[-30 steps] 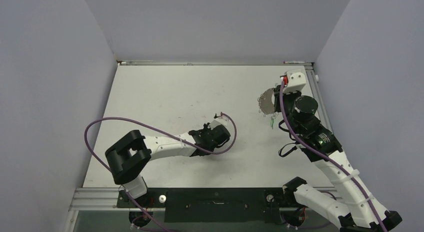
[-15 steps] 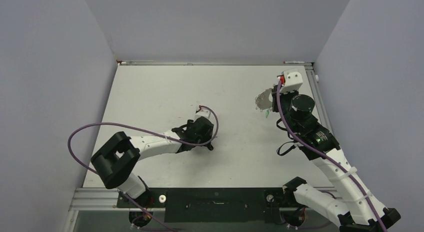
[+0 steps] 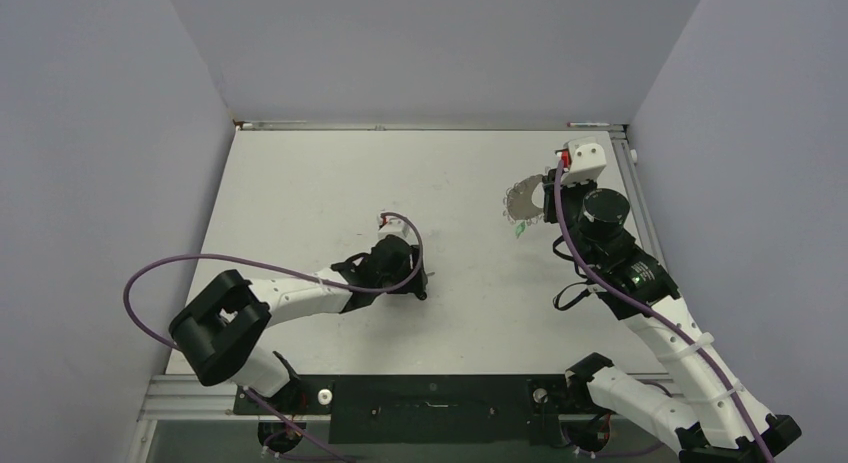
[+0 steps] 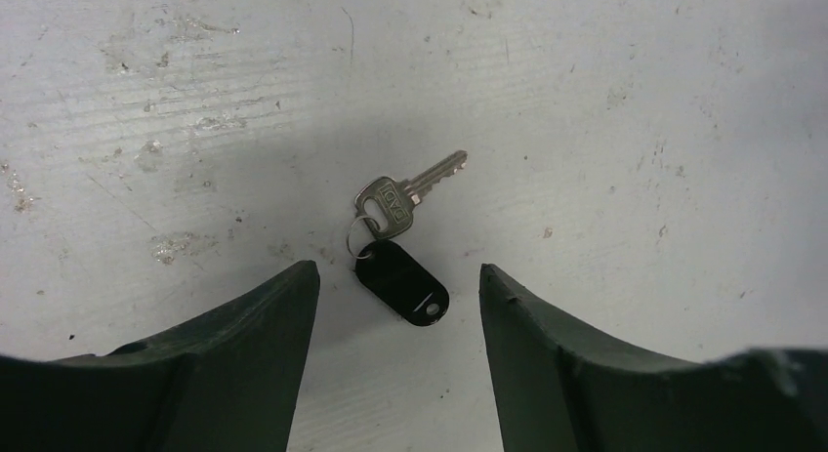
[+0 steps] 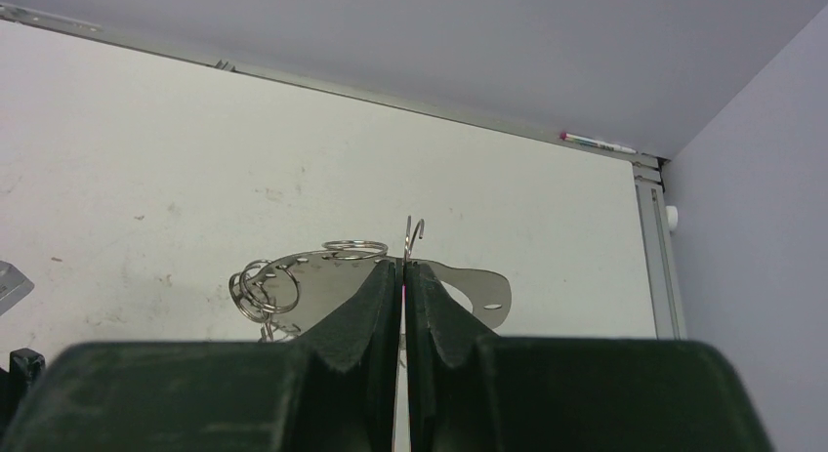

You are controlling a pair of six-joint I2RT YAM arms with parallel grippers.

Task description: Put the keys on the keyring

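Note:
A small silver key (image 4: 408, 192) lies flat on the table, joined by a little ring to a black plastic tag (image 4: 402, 283). My left gripper (image 4: 398, 269) is open just above the table, one finger on each side of the black tag, touching nothing. From the top view the key (image 3: 421, 294) is a dark speck at the left gripper (image 3: 405, 273). My right gripper (image 5: 403, 268) is shut on the thin wire of the keyring (image 5: 414, 229), held above the table. Silver pieces (image 5: 266, 290) hang on it. The top view shows the keyring (image 3: 523, 198) with its green tag (image 3: 519, 229).
Grey walls close in the white table (image 3: 330, 183) on three sides. A metal rail (image 3: 632, 173) runs along the right edge beside the right arm. The left arm's purple cable (image 3: 150, 283) loops out over the table's left edge.
My left gripper has opened; the key with its black tag now lies free on the table. The keyring has swung slightly left in the right gripper.

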